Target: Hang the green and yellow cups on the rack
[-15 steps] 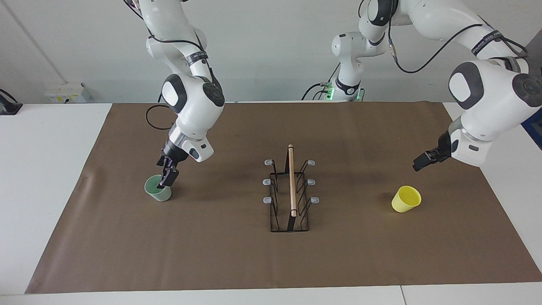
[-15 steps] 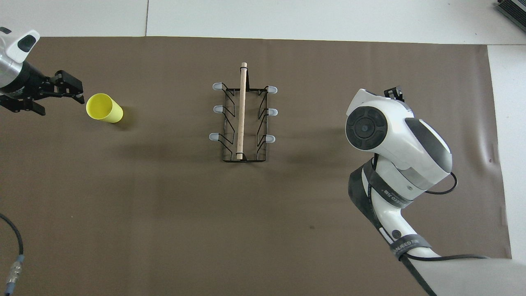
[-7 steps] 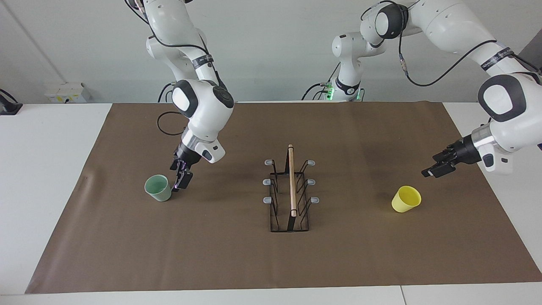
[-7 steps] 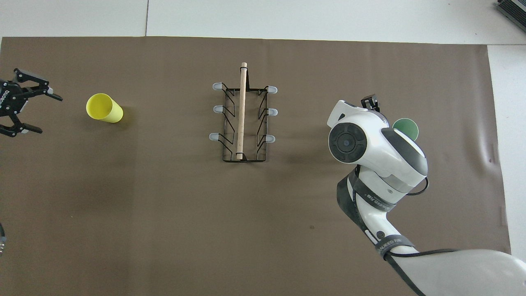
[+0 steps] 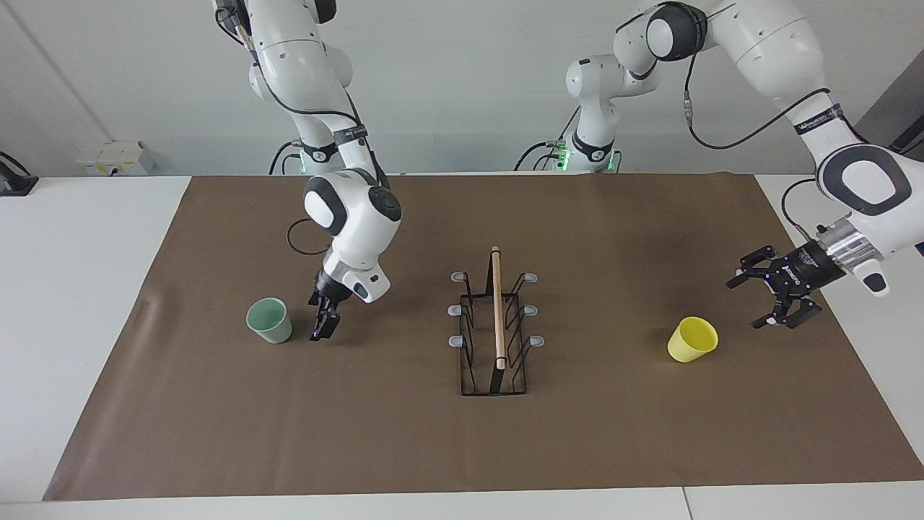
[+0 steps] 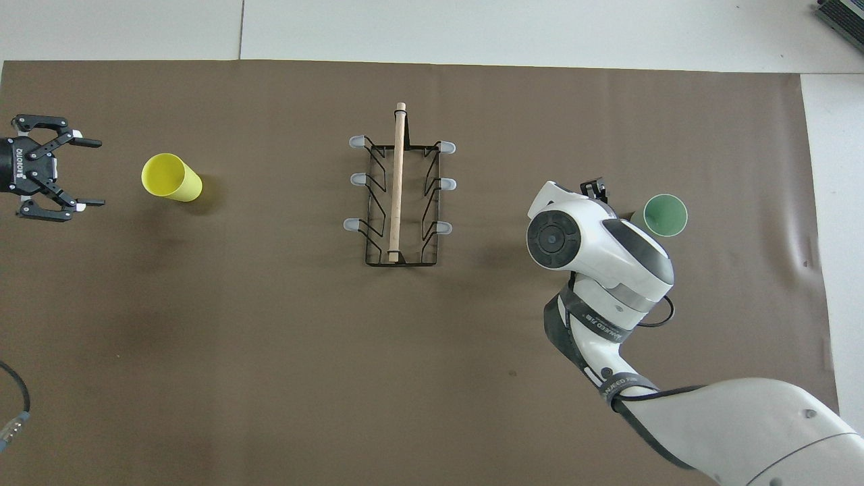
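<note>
The pale green cup (image 5: 269, 320) (image 6: 665, 214) stands upright, mouth up, toward the right arm's end of the mat. My right gripper (image 5: 323, 328) hangs low just beside it on the rack's side, open and empty, not touching it; the overhead view hides most of it under its wrist. The yellow cup (image 5: 691, 339) (image 6: 170, 177) stands toward the left arm's end. My left gripper (image 5: 743, 303) (image 6: 101, 173) is open and tilted downward, its jaws facing the yellow cup from a short gap away. The black wire rack (image 5: 497, 310) (image 6: 397, 189) with its wooden rod stands mid-mat, its prongs bare.
A brown paper mat (image 5: 404, 440) (image 6: 270, 351) covers most of the white table (image 5: 79, 289). A small wrinkle (image 5: 143, 312) marks the mat near the green cup. A grey box (image 5: 115, 157) sits at the wall beside the right arm's end.
My right gripper has come down from above the green cup to its rack side, leaving the cup standing. My left gripper has swung outward, dropped lower and turned its jaws toward the yellow cup.
</note>
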### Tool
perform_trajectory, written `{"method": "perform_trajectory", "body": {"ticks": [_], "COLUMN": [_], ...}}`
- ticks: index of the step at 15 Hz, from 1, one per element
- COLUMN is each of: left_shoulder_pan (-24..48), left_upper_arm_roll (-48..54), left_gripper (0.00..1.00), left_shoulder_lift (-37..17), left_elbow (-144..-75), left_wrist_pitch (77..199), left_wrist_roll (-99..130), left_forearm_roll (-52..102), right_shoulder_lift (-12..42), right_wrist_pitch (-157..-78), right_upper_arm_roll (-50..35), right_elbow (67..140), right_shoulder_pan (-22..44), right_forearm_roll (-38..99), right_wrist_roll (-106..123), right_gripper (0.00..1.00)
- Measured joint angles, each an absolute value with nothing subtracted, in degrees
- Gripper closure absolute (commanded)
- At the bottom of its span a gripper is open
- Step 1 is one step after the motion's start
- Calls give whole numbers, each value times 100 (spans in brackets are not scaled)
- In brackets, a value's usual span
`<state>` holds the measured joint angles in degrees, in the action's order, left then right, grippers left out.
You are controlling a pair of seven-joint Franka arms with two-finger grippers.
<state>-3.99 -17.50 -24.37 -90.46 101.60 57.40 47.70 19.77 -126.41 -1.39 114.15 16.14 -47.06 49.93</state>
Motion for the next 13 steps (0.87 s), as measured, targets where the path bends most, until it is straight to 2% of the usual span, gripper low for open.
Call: {"method": "perform_trajectory", "body": {"ticks": [8, 13], "left_shoulder_pan": [-710, -727], "left_upper_arm_roll": [-1746, -1735], "left_gripper": [0, 0], "left_shoulder_lift": [-2237, -2073], "left_elbow": [-10600, -11466], "left_wrist_pitch": [10895, 11180], "left_wrist_roll": [5853, 4880], "left_forearm_roll": [6726, 7975], "right_shoulder_lift": [2013, 2017], "right_wrist_pitch": [-12642, -12770], "right_upper_arm_roll": [-111, -107], "right_elbow": [11630, 11737], "right_shoulder_pan": [1578, 1290], "right_forearm_roll": [-5636, -6097], "right_wrist_roll": [4993, 4993], "right_gripper": [0, 0]}}
